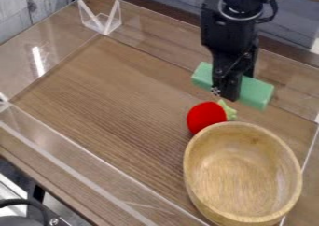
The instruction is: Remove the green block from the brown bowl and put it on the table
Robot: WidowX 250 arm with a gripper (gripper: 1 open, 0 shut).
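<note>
In the camera view, the brown bowl (243,178), a wide round vessel of light tan wood with a thick rim, sits at about five o'clock on the table (118,104), a flat brown wood-grain top edged by low clear acrylic walls. The inside of the bowl shows bare wood — the green block (255,93), a plain matte mint-green rectangular bar, is outside it, between one and three o'clock from the middle of the picture, and beyond the bowl's far rim. The black metal gripper (229,88) comes down from one o'clock and covers the middle of the block, leaving an end showing on either side. Its fingers are dark against one another, so I cannot tell how far open they stand, nor whether they have hold of the block or are only in front of it. The red round fruit (206,117) with a green stem lies just beyond the bowl, at about eleven o'clock from it — the stem points toward the block. A small clear angular holder (101,17) stands at eleven o'clock, near the far acrylic wall, and a black cable (22,203) curves at seven o'clock.
</note>
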